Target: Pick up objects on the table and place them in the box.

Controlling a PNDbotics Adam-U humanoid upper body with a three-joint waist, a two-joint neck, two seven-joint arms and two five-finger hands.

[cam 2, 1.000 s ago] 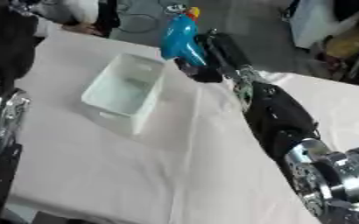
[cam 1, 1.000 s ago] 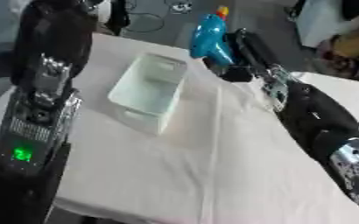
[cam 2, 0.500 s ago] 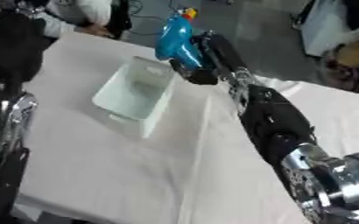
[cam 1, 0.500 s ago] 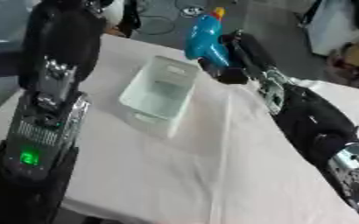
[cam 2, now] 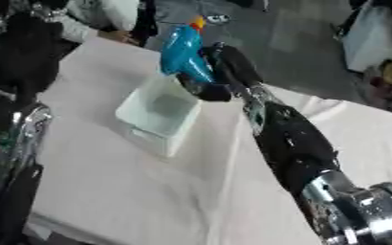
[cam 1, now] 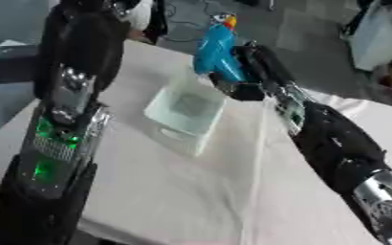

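My left arm (cam 1: 61,139) fills the view from seven to eleven o'clock; its hand is open and empty. Near centre sits the pale box (cam 1: 185,111) on the white table (cam 1: 174,191). At one o'clock my right hand (cam 1: 248,72) curls around the blue drill-shaped toy (cam 1: 215,48) — held upright, above the box's far edge.
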